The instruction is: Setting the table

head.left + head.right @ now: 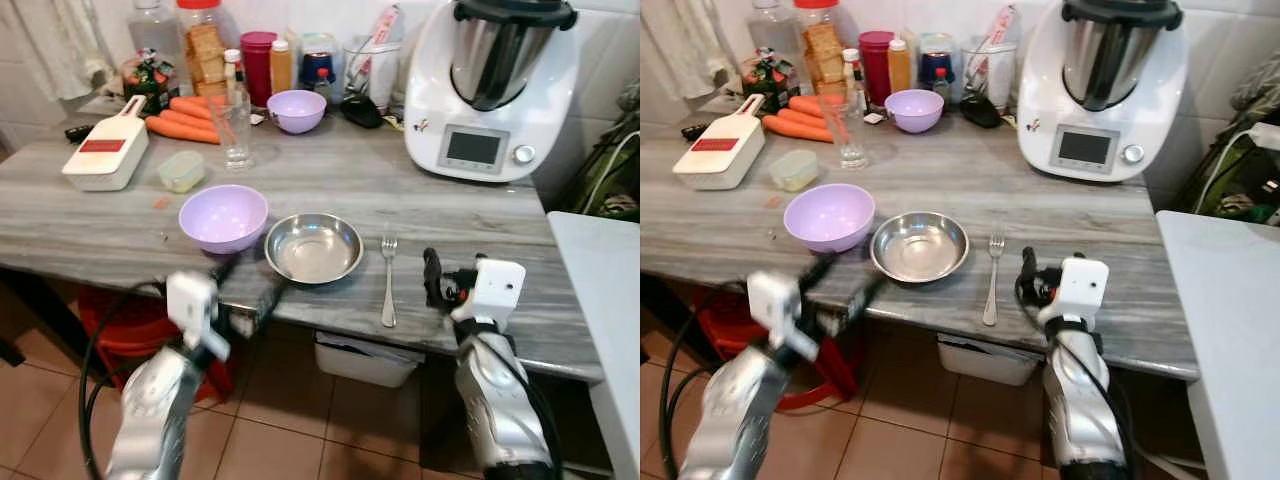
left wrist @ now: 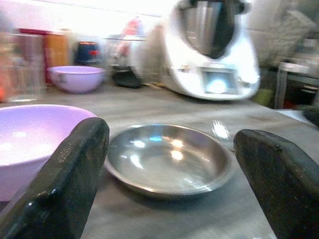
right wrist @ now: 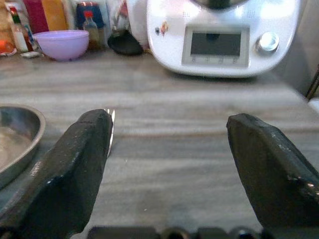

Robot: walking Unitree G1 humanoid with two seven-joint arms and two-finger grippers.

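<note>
Steel catches the light at the front of the grey counter [image 1: 420,190]: a shallow metal bowl [image 1: 313,247] sits near the edge, and everything else is best placed from it; touching its rim on the robot's left is a lilac bowl [image 1: 223,216], and just beside it on the other side lies a fork [image 1: 388,282], tines pointing away from the robot, handle running back toward the counter's edge. The left gripper [image 1: 245,280] hovers at the counter's edge in front of the metal bowl, fingers spread wide and holding nothing; the right gripper [image 1: 433,278] rests just past the fork from the metal bowl, likewise spread wide and empty. I'd judge the right arm nearer the fork, whose long axis runs roughly parallel to that gripper's fingers.
</note>
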